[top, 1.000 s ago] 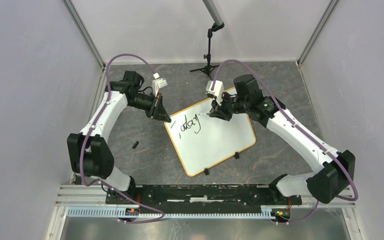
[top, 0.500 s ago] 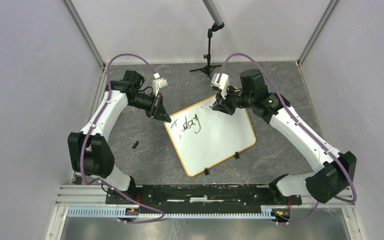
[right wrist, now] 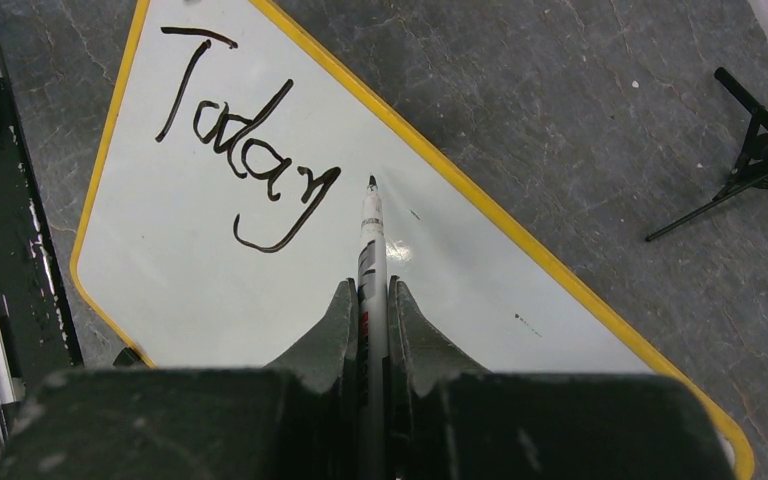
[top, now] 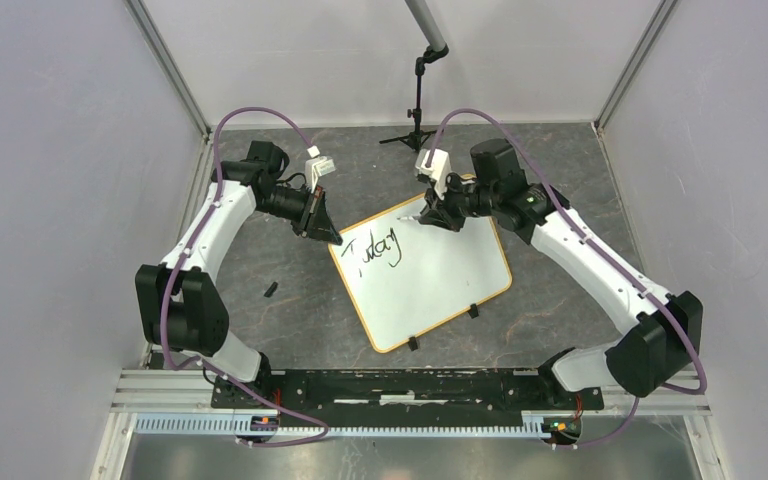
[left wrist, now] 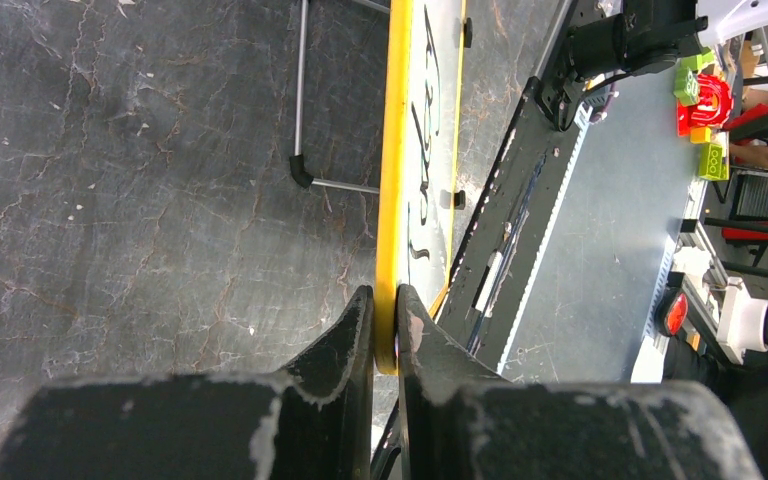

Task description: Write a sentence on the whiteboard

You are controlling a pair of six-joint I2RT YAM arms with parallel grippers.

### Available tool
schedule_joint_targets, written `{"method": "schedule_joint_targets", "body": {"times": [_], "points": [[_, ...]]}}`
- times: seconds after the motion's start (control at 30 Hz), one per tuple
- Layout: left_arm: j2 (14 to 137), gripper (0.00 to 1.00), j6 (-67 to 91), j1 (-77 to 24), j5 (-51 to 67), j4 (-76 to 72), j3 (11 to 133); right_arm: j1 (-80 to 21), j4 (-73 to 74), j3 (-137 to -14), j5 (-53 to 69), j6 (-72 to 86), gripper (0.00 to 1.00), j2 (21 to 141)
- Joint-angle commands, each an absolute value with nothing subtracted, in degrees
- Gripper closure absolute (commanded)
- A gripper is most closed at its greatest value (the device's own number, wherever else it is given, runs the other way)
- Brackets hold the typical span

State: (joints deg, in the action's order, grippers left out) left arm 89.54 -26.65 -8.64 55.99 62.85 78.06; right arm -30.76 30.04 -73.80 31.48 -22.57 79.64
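Note:
The whiteboard (top: 440, 285), white with a yellow rim, lies tilted on the grey table. The sentence consists only of the word "Today" (top: 381, 250) in black, near the board's far left corner. My left gripper (top: 333, 240) is shut on the board's left corner; in the left wrist view its jaws (left wrist: 386, 305) pinch the yellow rim (left wrist: 391, 180). My right gripper (top: 431, 214) is shut on a marker (right wrist: 371, 235). The marker's tip points at the board (right wrist: 210, 290) just right of the "y" of "Today" (right wrist: 245, 140). I cannot tell if the tip touches.
A black tripod stand (top: 417, 125) stands behind the board, also seen in the right wrist view (right wrist: 760, 160). A small black piece (top: 271, 290) lies on the table left of the board. Two black clip feet (top: 473, 311) sit on the board's near edge. Walls enclose three sides.
My right gripper has moved with the marker from the end of "Today" a little back and away from the word. The left gripper and the board have not moved.

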Motion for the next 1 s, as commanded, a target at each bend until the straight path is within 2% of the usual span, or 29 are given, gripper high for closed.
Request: {"method": "schedule_joint_targets", "body": {"times": [0.0,0.47,0.97], "points": [[90.32,0.97,-29.28,-10.11,53.0,63.04,78.14,-31.34,28.48,-75.31,31.83,-22.85,1.0,80.42],[90.35,0.98,-29.26,-10.12,52.91,63.04,78.12,-31.64,28.39,-73.25,29.4,-23.81,1.0,81.18],[90.11,0.98,-29.14,-10.2,53.0,63.02,77.87,-35.94,30.92,-70.34,30.3,-23.29,1.0,76.26]]}}
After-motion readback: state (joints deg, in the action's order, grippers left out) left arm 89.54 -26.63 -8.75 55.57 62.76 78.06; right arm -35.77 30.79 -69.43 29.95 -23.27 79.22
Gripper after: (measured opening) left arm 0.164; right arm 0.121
